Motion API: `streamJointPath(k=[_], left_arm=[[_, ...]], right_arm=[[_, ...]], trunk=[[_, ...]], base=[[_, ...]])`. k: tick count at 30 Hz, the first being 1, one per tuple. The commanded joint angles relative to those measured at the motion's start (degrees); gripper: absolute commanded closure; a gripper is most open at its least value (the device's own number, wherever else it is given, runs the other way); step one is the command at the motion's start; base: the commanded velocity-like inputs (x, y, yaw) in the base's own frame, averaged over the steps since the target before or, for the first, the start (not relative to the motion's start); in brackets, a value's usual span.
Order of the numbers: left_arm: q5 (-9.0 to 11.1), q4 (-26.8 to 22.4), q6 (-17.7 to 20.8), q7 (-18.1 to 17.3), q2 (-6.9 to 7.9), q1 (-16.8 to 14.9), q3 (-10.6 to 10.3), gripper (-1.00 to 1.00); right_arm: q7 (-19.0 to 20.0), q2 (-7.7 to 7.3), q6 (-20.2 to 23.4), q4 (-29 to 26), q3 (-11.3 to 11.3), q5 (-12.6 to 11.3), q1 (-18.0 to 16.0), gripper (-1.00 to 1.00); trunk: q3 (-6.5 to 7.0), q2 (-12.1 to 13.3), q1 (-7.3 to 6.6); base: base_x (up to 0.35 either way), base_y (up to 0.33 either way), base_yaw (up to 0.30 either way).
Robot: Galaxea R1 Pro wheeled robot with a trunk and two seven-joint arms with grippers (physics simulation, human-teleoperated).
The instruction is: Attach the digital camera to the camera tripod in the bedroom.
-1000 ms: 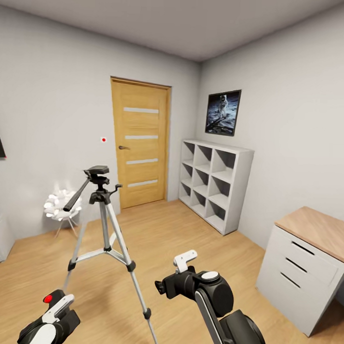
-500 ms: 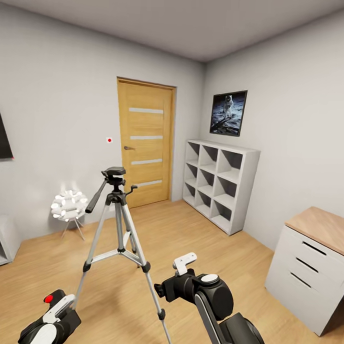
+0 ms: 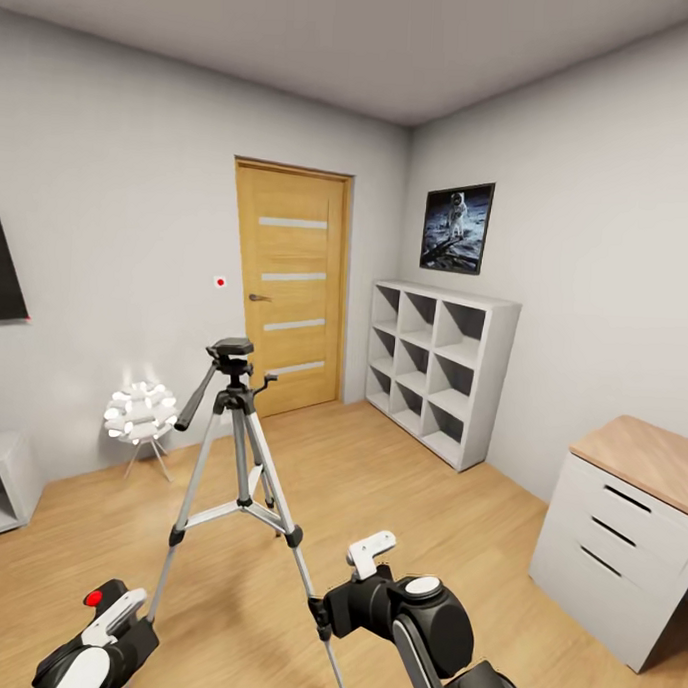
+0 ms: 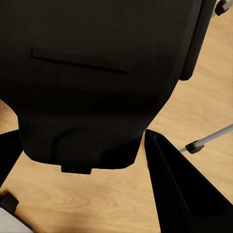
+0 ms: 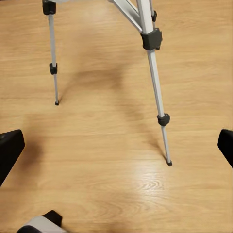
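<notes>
**Bedroom overview: tripod standing, camera held in left hand**

Bedroom (image 3: 396, 76) walls are pale grey; the floor (image 3: 378, 486) is light wood plank. A wooden door (image 3: 289, 287) with four pale horizontal panes stands in the far wall. To its right, against the side wall, sits a white cube shelf unit (image 3: 438, 370), with a framed astronaut picture (image 3: 456, 227) hanging above it. A white drawer unit with a wood worktop (image 3: 641, 455) occupies the right edge of the head view. A dark panel (image 3: 1, 281) hangs on the wall at the left edge, above a low white cabinet (image 3: 6, 479).

The camera tripod (image 3: 237, 459) stands upright on the floor, centre-left, legs spread, its black head uppermost and its pan handle angled down to the left. A small glowing white ball lamp (image 3: 139, 412) stands on thin legs behind it, near the wall.

The right hand (image 5: 116, 145) is released: its two fingertips sit wide apart, with bare floor and two tripod feet between them.

The left hand (image 3: 111, 629) is low at the left of the head view, grasping the digital camera (image 4: 97, 73), whose red button shows on top. In the left wrist view the black body lies between the fingers (image 4: 187, 194).
</notes>
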Motion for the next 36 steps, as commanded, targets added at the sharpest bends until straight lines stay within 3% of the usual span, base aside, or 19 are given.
streamJointPath(k=[1, 15, 36], left_arm=[[0.3, -0.1, 0.3, 0.3, 0.01, 0.0, 0.0, 1.00], [0.3, 0.8, -2.1, 0.2, -0.14, -0.1, 0.1, 1.00], [0.4, 0.8, -2.5, 0.3, -0.15, 0.0, 0.2, 1.00]], right_arm=[[0.0, -0.03, 0.3, -0.1, 0.0, -0.2, 0.0, -1.00], [0.0, -1.24, 0.3, -0.1, 0.1, -0.2, 0.2, -1.00], [0.0, -1.36, 0.3, -0.1, 0.0, -0.2, 0.2, -1.00]], trunk=[[0.05, 0.3, -0.20], [1.49, 5.9, -3.28], [4.78, 14.4, -7.89]], base=[[0.000, 0.000, 0.000], [0.000, 0.000, -0.007], [0.000, 0.000, -0.007]])
